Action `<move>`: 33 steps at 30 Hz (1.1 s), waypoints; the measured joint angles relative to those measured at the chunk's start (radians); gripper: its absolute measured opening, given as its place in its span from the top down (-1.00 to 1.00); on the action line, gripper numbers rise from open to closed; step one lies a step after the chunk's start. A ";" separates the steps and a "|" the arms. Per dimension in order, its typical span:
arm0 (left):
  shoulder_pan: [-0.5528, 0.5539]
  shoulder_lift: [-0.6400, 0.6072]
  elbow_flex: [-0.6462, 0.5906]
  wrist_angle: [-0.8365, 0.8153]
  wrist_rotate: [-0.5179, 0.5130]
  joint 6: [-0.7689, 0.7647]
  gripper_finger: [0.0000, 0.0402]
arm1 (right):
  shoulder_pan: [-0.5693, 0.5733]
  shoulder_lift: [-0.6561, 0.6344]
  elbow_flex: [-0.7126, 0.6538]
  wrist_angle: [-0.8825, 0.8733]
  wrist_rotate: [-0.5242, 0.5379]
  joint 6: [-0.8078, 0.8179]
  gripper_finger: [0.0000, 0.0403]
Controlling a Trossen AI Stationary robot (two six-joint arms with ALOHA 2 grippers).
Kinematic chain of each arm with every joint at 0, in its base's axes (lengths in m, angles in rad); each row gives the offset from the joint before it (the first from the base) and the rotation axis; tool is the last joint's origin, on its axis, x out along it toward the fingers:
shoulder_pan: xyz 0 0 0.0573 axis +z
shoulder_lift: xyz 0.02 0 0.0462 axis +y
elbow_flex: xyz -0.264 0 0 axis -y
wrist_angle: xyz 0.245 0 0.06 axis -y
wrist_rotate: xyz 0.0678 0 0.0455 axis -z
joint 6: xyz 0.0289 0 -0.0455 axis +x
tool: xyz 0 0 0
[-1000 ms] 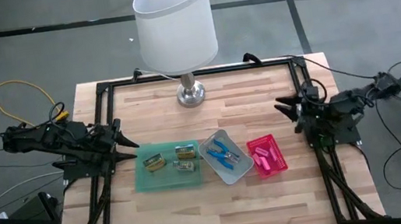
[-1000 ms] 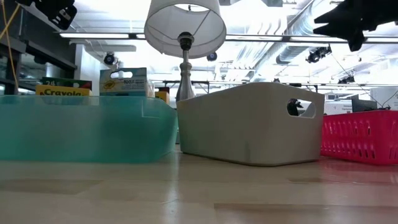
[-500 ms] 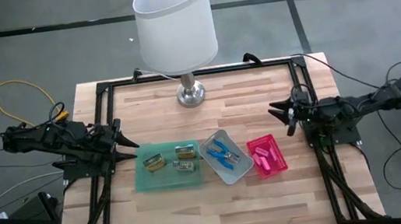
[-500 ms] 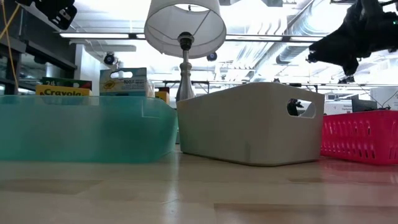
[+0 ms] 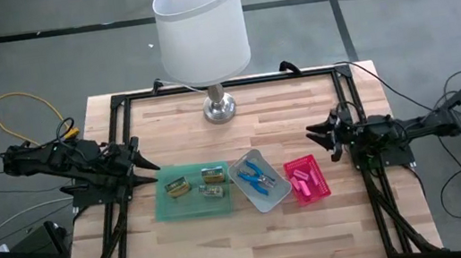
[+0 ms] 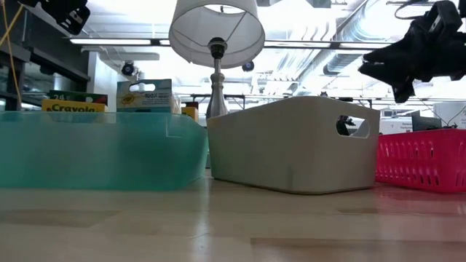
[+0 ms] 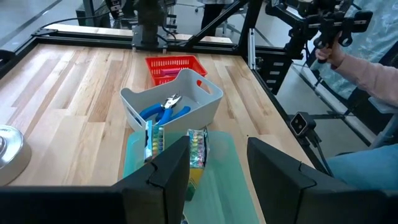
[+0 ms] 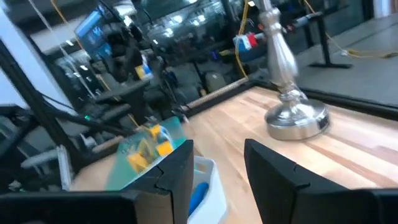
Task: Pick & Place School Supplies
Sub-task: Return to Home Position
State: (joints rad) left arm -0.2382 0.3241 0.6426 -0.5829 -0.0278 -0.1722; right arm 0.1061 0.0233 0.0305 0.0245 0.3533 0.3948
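Three yellow-green crayon packs [image 5: 211,175] lie in the green tray [image 5: 163,213], which sits on the wooden table. Blue-handled pliers [image 5: 256,178] lie in the grey tray [image 5: 278,196], and pink erasers [image 5: 303,183] lie in the red basket [image 5: 315,164]. My left gripper [image 5: 147,168] hovers open at the table's left side, just left of the green tray; in its wrist view the packs [image 7: 196,149] and pliers [image 7: 165,110] lie ahead. My right gripper [image 5: 312,131] hovers open at the right side, above and beyond the red basket [image 6: 419,160], holding nothing.
A lamp with a white shade [image 5: 202,38] stands on its metal base [image 5: 219,108] at the table's far middle. A black frame [image 5: 119,108] runs along the table's edges. Beyond the table a person's hand [image 7: 333,53] holds a controller. Bare wood lies at the near side.
My right gripper has sunk and reached a little toward the table's middle, turning as its arm stretched out level. It stays open and empty. The trays and their contents have kept still.
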 joint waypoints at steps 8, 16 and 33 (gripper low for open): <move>0.000 0.000 0.000 0.000 0.000 -0.006 0.22 | -0.043 -0.016 -0.022 0.041 -0.092 -0.015 0.33; 0.000 0.000 0.000 0.000 0.000 -0.007 0.22 | -0.078 -0.012 -0.022 0.020 -0.202 -0.022 0.33; 0.000 0.000 0.000 0.000 0.000 -0.008 0.22 | -0.103 -0.016 -0.022 -0.019 -0.361 -0.025 0.33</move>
State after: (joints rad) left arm -0.2384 0.3241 0.6426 -0.5828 -0.0273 -0.1806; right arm 0.0033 0.0074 0.0086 0.0055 -0.0074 0.3695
